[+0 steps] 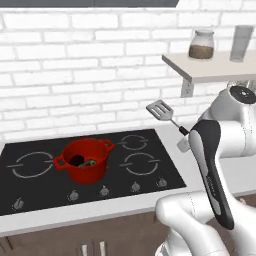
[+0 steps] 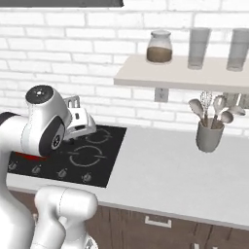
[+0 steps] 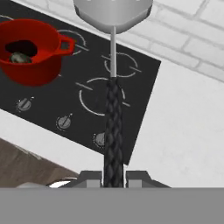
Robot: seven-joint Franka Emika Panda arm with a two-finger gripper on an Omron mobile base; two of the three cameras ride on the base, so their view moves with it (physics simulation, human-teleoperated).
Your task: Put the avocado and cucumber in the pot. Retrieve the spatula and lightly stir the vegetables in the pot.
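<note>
A: Where is the small turner with the slotted silver-grey square head and slim black handle, the spatula (image 1: 163, 113)?

B: In the air above the right part of the black glass cooktop (image 1: 45, 187), clear of the pale tabletop (image 2: 160, 170). The robot's two-finger hand (image 3: 113, 178) is clamped on the near end of the black handle, one finger tip on each side.

A: Which way does it point?

B: In the left base view its long axis runs from the hand at the lower right up and to the left, head first, toward the white brick wall. In the hand view the handle goes straight away from the fingers with the head at the far end.

A: And the round bright red pot (image 1: 85, 160) with two loop handles?

B: On the cooktop, well to the left of the spatula. Inside it lie the very dark rounded avocado (image 1: 76, 159) and the slim olive-green cucumber (image 1: 90, 162)
</note>
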